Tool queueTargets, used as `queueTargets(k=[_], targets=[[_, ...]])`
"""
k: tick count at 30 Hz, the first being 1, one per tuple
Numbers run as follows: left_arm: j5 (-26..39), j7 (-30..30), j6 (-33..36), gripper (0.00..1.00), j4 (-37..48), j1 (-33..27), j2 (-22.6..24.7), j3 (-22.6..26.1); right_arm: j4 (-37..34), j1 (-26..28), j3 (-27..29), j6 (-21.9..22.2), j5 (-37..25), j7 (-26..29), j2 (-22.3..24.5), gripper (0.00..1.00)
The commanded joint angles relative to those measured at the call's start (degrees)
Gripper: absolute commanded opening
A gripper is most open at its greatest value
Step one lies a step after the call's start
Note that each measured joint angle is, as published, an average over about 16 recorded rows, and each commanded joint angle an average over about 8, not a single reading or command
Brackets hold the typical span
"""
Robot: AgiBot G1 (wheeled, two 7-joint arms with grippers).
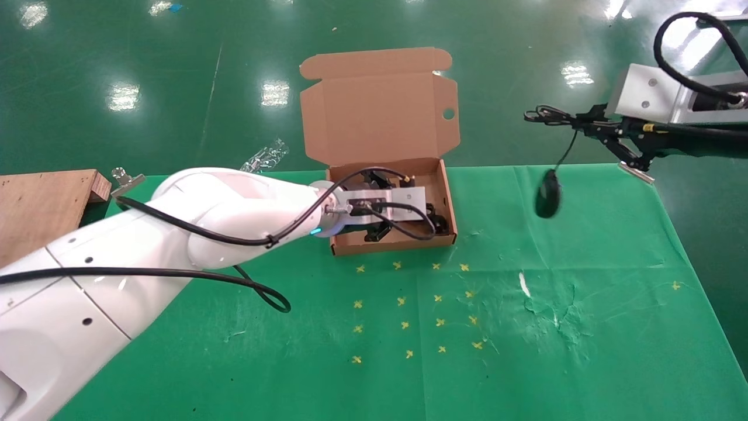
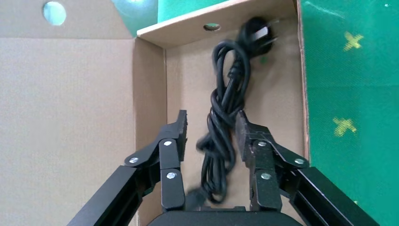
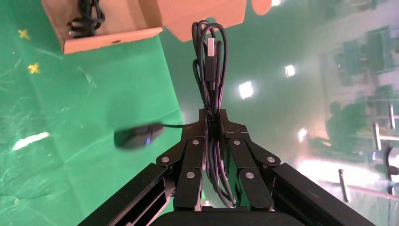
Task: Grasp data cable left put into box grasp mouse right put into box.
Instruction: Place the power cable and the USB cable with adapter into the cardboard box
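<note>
The brown cardboard box [image 1: 391, 245] stands open on the green cloth, its lid up. The data cable [image 2: 226, 108] lies inside it, with its plug [image 2: 256, 33] at the right wall. My left gripper [image 2: 211, 117] is open over the box [image 1: 409, 204], with a finger on each side of the cable. My right gripper [image 1: 575, 121] is high at the right, shut on the mouse's bundled thin wire [image 3: 210, 61]. The black mouse [image 1: 548, 194] dangles from that wire above the cloth, right of the box. It also shows in the right wrist view [image 3: 136, 136].
A green cloth [image 1: 526, 327] with several yellow cross marks [image 1: 409, 304] covers the table. A wooden board [image 1: 41, 204] and a metal clamp [image 1: 125, 181] sit at the far left. The table's right edge runs below my right arm. A clear plastic wrapper [image 1: 266, 156] lies on the floor behind.
</note>
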Motion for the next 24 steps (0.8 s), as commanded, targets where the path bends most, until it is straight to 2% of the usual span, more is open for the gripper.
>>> queueTargets(k=[1, 7, 14, 24], targets=[[-0.8, -1.0, -0.5, 1.0, 0.5, -0.7, 0.0, 0.9, 0.0, 0.2, 0.1, 0.0, 0.3, -0.1, -0.1, 0.0], [-2.7, -3.4, -2.1, 1.0, 0.6, -3.3, -6.5, -2.0, -0.1, 1.3, -0.3, 1.4, 0.7, -1.4, -3.8, 0.0], [-1.3, -5.2, -3.0, 1.0, 2.5, -6.0, -14.6, -4.3, -1.5, 3.1, -1.6, 3.1, 1.1, -4.0, -10.0, 0.0], [0.0, -5.7, -2.6, 1.0, 4.4, -7.1, -16.0, -4.4, -10.2, 4.6, -4.4, 4.5, 3.5, -9.9, -21.3, 0.0]])
